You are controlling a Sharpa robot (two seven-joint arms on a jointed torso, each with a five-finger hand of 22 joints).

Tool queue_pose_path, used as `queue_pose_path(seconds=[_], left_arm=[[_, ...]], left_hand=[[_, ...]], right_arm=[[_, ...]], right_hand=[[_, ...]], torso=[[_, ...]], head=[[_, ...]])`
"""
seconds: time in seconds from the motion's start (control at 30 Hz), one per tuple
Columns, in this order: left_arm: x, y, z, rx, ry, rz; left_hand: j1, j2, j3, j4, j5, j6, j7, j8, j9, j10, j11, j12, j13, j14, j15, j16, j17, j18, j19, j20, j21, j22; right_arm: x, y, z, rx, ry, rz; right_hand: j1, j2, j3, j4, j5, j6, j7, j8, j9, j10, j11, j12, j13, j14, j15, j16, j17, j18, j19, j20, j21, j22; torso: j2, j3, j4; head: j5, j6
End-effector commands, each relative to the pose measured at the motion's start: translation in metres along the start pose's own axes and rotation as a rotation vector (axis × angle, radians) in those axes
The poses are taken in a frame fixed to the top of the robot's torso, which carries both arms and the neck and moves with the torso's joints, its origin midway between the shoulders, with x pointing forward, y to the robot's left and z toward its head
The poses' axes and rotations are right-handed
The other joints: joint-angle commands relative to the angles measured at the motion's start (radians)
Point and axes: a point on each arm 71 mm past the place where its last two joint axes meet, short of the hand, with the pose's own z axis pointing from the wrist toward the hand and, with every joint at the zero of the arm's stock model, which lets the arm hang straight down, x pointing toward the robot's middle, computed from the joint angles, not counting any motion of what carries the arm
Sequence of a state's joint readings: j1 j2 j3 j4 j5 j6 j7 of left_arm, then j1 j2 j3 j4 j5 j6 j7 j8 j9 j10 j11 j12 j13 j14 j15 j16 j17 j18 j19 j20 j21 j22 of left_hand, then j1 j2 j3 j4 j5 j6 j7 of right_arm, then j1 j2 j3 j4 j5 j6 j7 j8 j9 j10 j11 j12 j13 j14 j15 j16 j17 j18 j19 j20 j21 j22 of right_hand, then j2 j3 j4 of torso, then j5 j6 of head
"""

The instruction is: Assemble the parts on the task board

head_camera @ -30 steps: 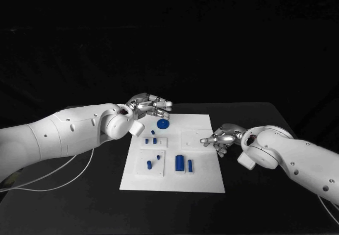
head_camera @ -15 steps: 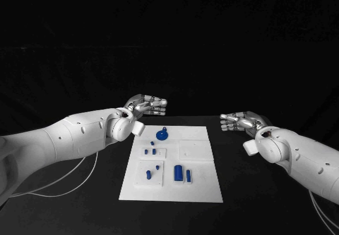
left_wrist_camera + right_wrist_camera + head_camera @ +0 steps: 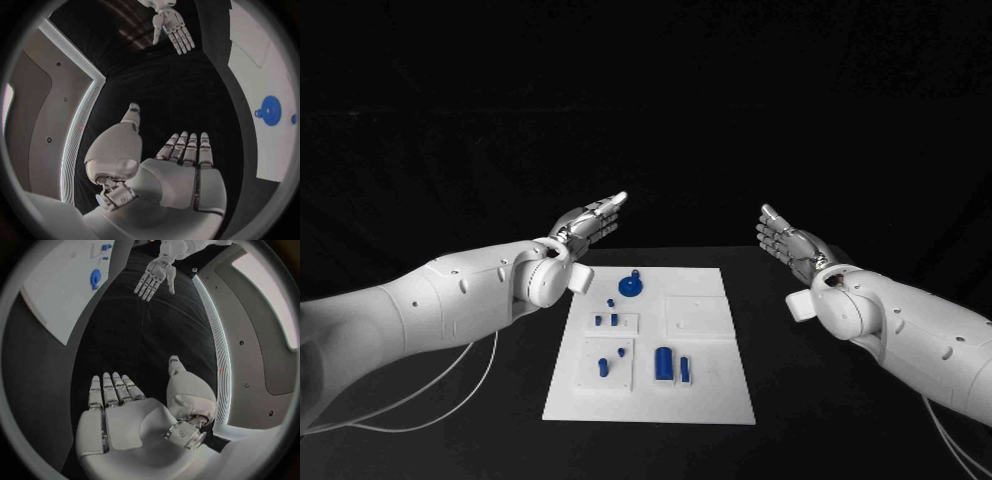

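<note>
White rectangular task board (image 3: 708,390) lying flat at the middle of the black table (image 3: 834,420), its long side running near to far. On the board, far end, left of centre: one round blue disc-shaped part (image 3: 630,287) with a small knob on its far side. Nearer, on a small raised oblong tile at the left: two short blue pegs (image 3: 606,320) side by side, with a further small blue peg (image 3: 610,302) just beyond the tile. Near left tile: one slanted blue pin (image 3: 603,365) and a small blue stud (image 3: 617,352) beside it. Near centre tile: a larger blue cylinder (image 3: 665,362) and a slimmer blue bar (image 3: 685,368) lying parallel, just apart. Right of centre: a bare raised white square tile (image 3: 700,313). Silver left hand (image 3: 590,223) raised beyond the board's far left corner, well apart from it, holding nothing; fingers straight and laid close together, thumb set apart. Silver right hand (image 3: 786,241) raised beyond the far right corner, likewise holding nothing; fingers extended and close together, thumb apart. The two hands stand well apart, palms turned toward each other.
</note>
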State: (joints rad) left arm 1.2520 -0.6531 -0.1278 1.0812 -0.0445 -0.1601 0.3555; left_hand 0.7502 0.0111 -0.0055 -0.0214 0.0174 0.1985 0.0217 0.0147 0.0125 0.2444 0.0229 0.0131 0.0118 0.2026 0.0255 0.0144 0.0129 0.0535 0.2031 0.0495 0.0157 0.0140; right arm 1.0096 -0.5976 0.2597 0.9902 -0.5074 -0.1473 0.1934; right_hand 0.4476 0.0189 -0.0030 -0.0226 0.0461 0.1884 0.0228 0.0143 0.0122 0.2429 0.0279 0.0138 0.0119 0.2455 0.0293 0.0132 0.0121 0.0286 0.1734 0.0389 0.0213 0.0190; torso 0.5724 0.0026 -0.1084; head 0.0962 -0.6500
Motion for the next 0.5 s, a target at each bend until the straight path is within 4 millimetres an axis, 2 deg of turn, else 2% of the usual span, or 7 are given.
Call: queue_pose_path(seconds=[0.03,0.07,0.1,0.17,0.23,0.33,0.5], left_arm=[[0.007,0.005,-0.008,0.024,-0.077,0.004],[0.011,0.007,-0.011,0.026,-0.088,0.000],[0.017,0.010,-0.016,0.029,-0.105,-0.007],[0.027,0.014,-0.024,0.033,-0.131,-0.016],[0.036,0.017,-0.033,0.036,-0.158,-0.024],[0.050,0.020,-0.046,0.039,-0.197,-0.034],[0.067,0.022,-0.066,0.042,-0.250,-0.043]], left_hand=[[-0.750,-0.011,0.005,0.021,-0.017,-0.198,-0.022,-0.015,-0.013,-0.244,-0.023,-0.013,-0.012,-0.203,-0.026,-0.014,-0.013,-0.054,-0.203,-0.050,-0.016,-0.014],[-0.750,-0.011,0.005,0.021,-0.017,-0.198,-0.022,-0.015,-0.013,-0.244,-0.023,-0.013,-0.012,-0.203,-0.026,-0.014,-0.013,-0.054,-0.203,-0.050,-0.016,-0.014],[-0.750,-0.011,0.005,0.021,-0.017,-0.198,-0.022,-0.015,-0.013,-0.244,-0.023,-0.013,-0.012,-0.203,-0.026,-0.014,-0.013,-0.054,-0.203,-0.050,-0.016,-0.014],[-0.750,-0.011,0.005,0.021,-0.017,-0.198,-0.022,-0.015,-0.013,-0.244,-0.023,-0.013,-0.012,-0.203,-0.026,-0.014,-0.013,-0.054,-0.203,-0.050,-0.016,-0.014],[-0.750,-0.011,0.005,0.021,-0.017,-0.198,-0.022,-0.015,-0.013,-0.244,-0.023,-0.013,-0.012,-0.203,-0.026,-0.014,-0.013,-0.054,-0.203,-0.050,-0.016,-0.014],[-0.750,-0.011,0.005,0.021,-0.017,-0.198,-0.022,-0.015,-0.013,-0.244,-0.023,-0.013,-0.012,-0.203,-0.026,-0.014,-0.013,-0.054,-0.203,-0.050,-0.016,-0.014],[-0.750,-0.011,0.005,0.021,-0.017,-0.198,-0.022,-0.015,-0.013,-0.244,-0.023,-0.013,-0.012,-0.203,-0.026,-0.014,-0.013,-0.054,-0.203,-0.050,-0.016,-0.014]], right_arm=[[0.006,0.011,-0.004,-0.065,-0.077,0.061],[0.010,0.013,-0.007,-0.075,-0.086,0.072],[0.016,0.015,-0.011,-0.088,-0.101,0.088],[0.025,0.018,-0.018,-0.102,-0.123,0.112],[0.034,0.020,-0.027,-0.111,-0.146,0.134],[0.047,0.021,-0.041,-0.112,-0.181,0.165],[0.066,0.020,-0.065,-0.092,-0.231,0.199]], right_hand=[[-0.448,-0.019,0.003,0.023,-0.046,-0.188,-0.023,-0.014,-0.012,-0.243,-0.028,-0.014,-0.012,-0.246,-0.029,-0.013,-0.012,-0.029,-0.173,-0.039,-0.021,-0.019],[-0.448,-0.019,0.003,0.023,-0.046,-0.188,-0.023,-0.014,-0.012,-0.243,-0.028,-0.014,-0.012,-0.246,-0.029,-0.013,-0.012,-0.029,-0.173,-0.039,-0.021,-0.019],[-0.448,-0.019,0.003,0.023,-0.046,-0.188,-0.023,-0.014,-0.012,-0.243,-0.028,-0.014,-0.012,-0.246,-0.029,-0.013,-0.012,-0.029,-0.173,-0.039,-0.021,-0.019],[-0.448,-0.019,0.003,0.023,-0.046,-0.188,-0.023,-0.014,-0.012,-0.243,-0.028,-0.014,-0.012,-0.246,-0.029,-0.013,-0.012,-0.029,-0.173,-0.039,-0.021,-0.019],[-0.448,-0.019,0.003,0.023,-0.046,-0.188,-0.023,-0.014,-0.012,-0.243,-0.028,-0.014,-0.012,-0.246,-0.029,-0.013,-0.012,-0.029,-0.173,-0.039,-0.021,-0.019],[-0.448,-0.019,0.003,0.023,-0.046,-0.188,-0.023,-0.014,-0.012,-0.243,-0.028,-0.014,-0.012,-0.246,-0.029,-0.013,-0.012,-0.029,-0.173,-0.039,-0.021,-0.019],[-0.448,-0.019,0.003,0.023,-0.046,-0.188,-0.023,-0.014,-0.012,-0.243,-0.028,-0.014,-0.012,-0.246,-0.029,-0.013,-0.012,-0.029,-0.173,-0.039,-0.021,-0.019]], torso=[[-0.013,-0.0014,0.0515],[-0.016,-0.0016,0.0618],[-0.019,-0.0019,0.0749],[-0.023,-0.0022,0.0895],[-0.026,-0.0024,0.0997],[-0.028,-0.0026,0.1078],[-0.028,-0.0026,0.1084]], head=[[-0.042,0.022],[-0.052,0.027],[-0.064,0.033],[-0.078,0.041],[-0.088,0.046],[-0.096,0.050],[-0.096,0.050]])
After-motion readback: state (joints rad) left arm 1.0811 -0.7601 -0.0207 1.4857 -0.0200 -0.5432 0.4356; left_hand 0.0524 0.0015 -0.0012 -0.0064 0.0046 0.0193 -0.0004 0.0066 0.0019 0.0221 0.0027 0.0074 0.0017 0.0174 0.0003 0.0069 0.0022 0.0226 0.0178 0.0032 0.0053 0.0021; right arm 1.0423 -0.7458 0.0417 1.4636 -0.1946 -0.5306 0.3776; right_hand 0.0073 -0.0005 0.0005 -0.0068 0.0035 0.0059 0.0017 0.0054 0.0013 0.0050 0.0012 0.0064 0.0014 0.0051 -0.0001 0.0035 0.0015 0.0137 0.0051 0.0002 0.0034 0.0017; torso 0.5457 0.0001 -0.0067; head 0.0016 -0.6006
